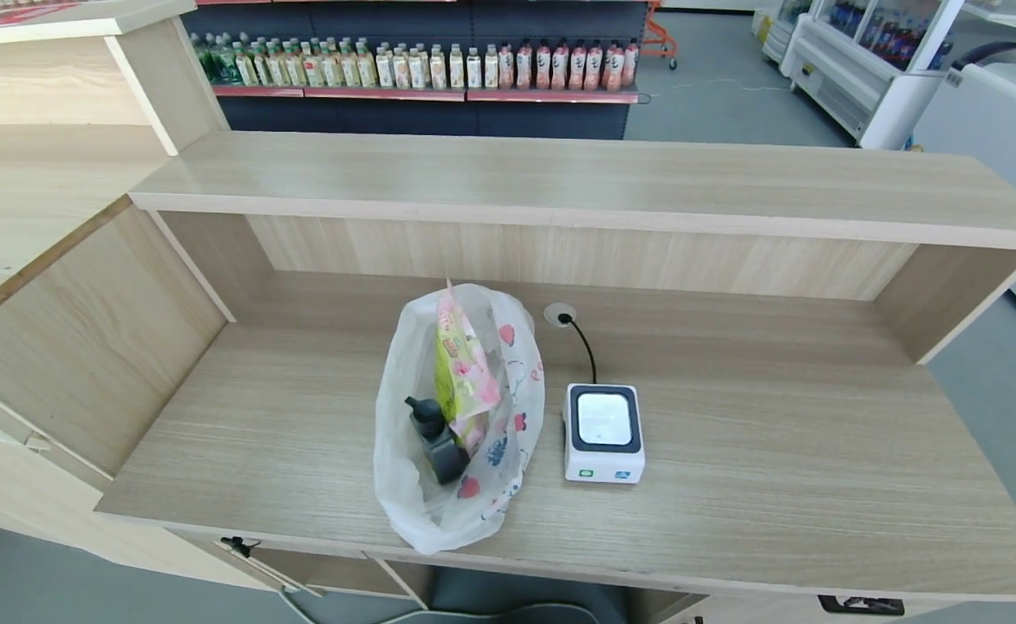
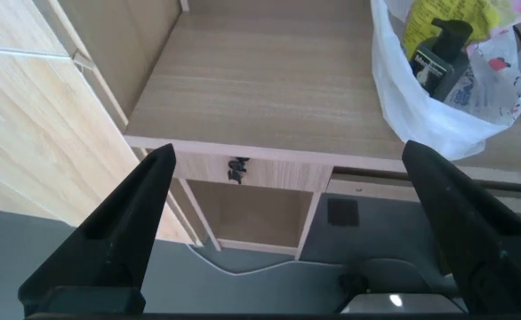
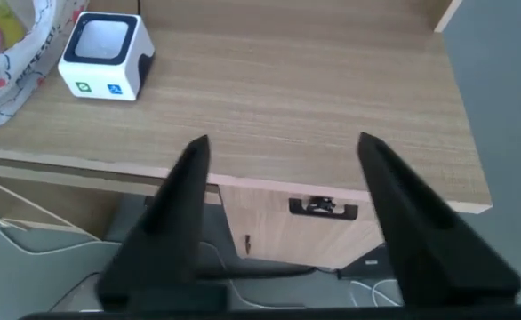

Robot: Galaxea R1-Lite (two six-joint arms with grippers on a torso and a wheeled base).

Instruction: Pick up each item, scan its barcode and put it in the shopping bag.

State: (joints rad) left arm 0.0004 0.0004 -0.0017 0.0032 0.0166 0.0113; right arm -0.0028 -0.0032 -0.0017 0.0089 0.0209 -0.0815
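Head view gives you the white plastic shopping bag (image 1: 404, 485) standing open at the centre of the frame on the wooden checkout counter (image 1: 777, 451), with 2 items inside it. A black pump bottle (image 1: 437, 442) stands upright low in the bag, and a yellow-green and pink snack packet (image 1: 463, 364) rises behind it, poking out above the bag's rim. Just right of the bag sits the white barcode scanner (image 1: 604, 432), window facing up, its black cable (image 1: 583, 347) running up the frame to a grommet hole (image 1: 560, 314) in the counter. Across the top of the frame, a store shelf (image 1: 421, 94) carries a row of drink bottles (image 1: 421, 65). Left wrist view shows you the left gripper (image 2: 289, 156) with fingers spread wide and nothing between them, out in front of the counter's front edge near the bag. Right wrist view shows the right gripper (image 3: 283, 142) likewise parted and holding nothing, off the same edge on the scanner's side.
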